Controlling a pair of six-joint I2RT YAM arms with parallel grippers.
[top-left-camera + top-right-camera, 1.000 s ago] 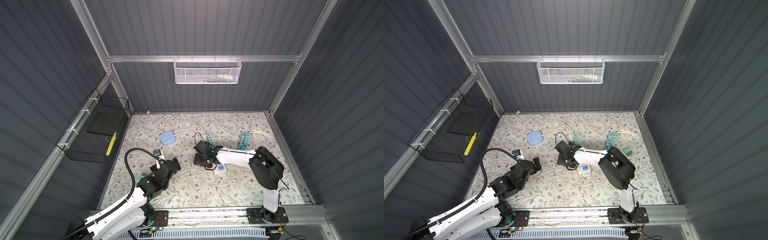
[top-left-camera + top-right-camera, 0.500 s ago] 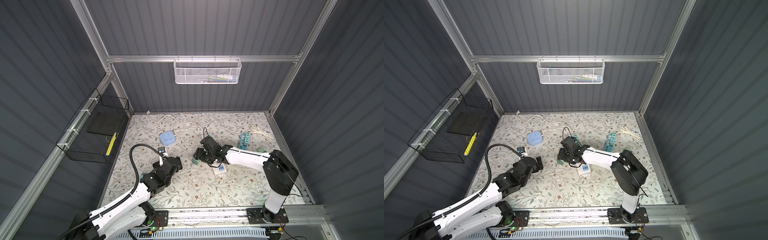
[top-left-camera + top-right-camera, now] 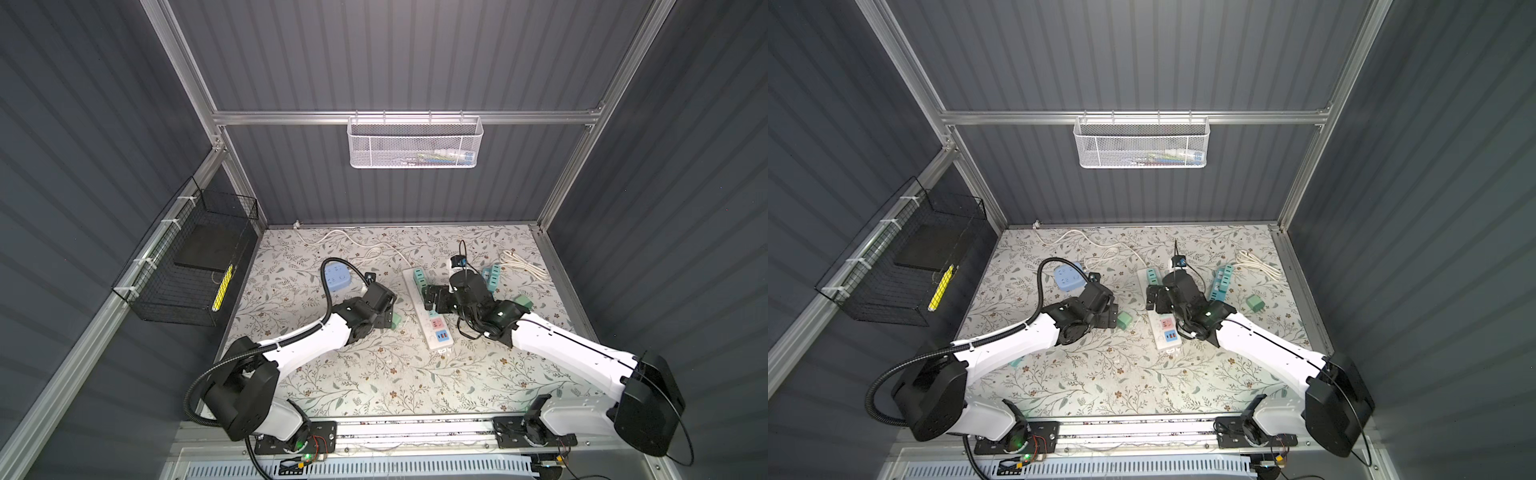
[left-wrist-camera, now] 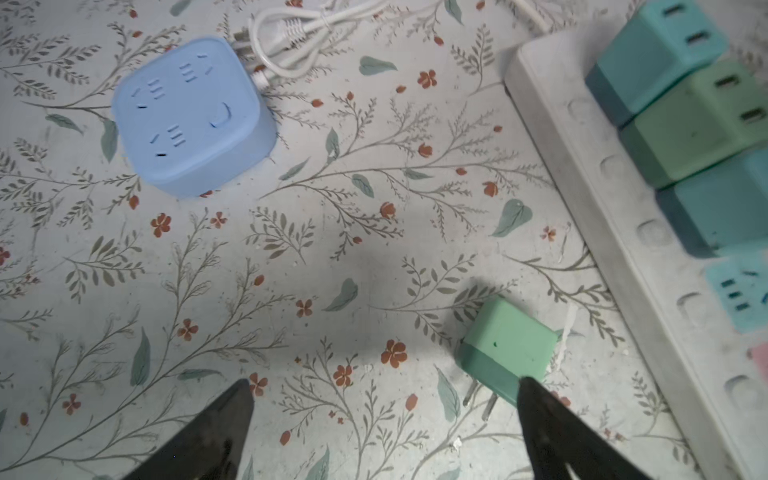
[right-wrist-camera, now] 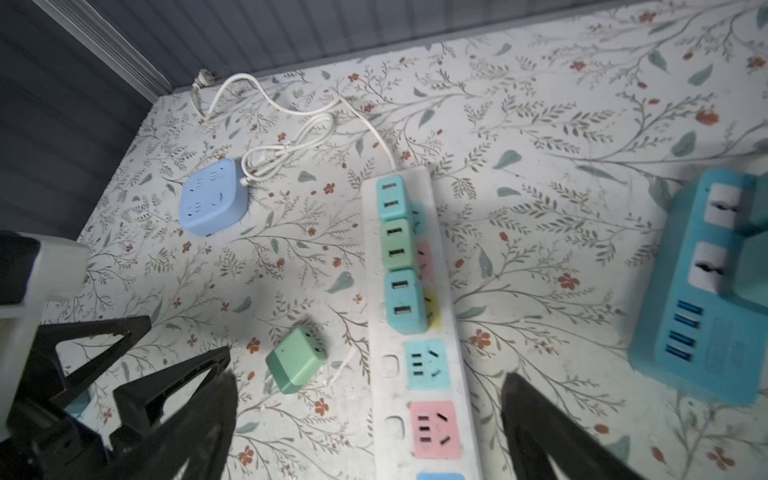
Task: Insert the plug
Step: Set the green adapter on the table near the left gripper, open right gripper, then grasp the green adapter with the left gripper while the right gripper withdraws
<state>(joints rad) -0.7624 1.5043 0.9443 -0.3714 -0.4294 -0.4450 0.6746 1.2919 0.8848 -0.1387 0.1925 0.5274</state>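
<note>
Floral tabletop; on it a white power strip, a blue socket cube, a loose green plug; a coiled cable.

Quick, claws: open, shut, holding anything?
Left claw: open, empty; green plug beside one finger.
Right claw: open, empty, over the power strip.

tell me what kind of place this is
Probably an enclosed robot test cell: grey ribbed wall panels on an aluminium frame, left arm and right arm bolted to a front rail, and a floral-covered tabletop staged with a long white power strip.
</note>
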